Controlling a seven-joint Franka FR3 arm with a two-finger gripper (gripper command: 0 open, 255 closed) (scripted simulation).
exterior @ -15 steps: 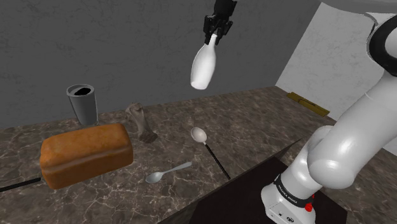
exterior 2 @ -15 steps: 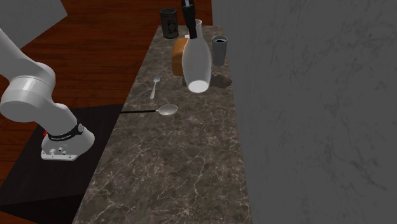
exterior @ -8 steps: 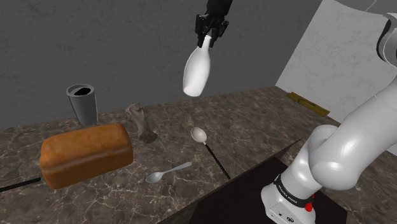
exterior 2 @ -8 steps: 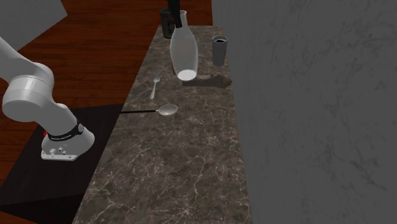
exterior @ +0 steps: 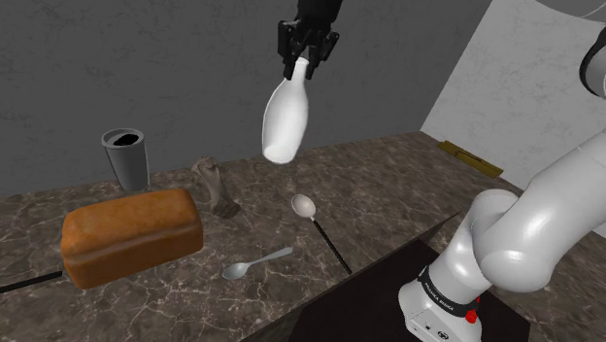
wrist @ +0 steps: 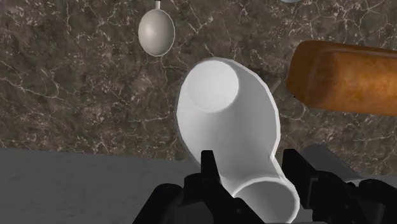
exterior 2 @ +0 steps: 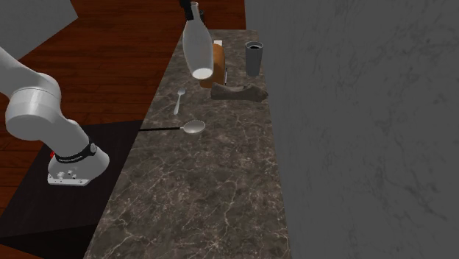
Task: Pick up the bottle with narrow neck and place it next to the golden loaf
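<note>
Tool [exterior: 304,64] w/ bottle [exterior: 285,121] has moved nearer the loaf [exterior: 131,236] in the last sec, so the carry looks underway, no lowering yet. Tool clamped on the neck. Bottle hangs high above the surface [exterior: 388,185], off to one side of the loaf. Bottle: plain white, smooth, fat body, tilted.
</note>
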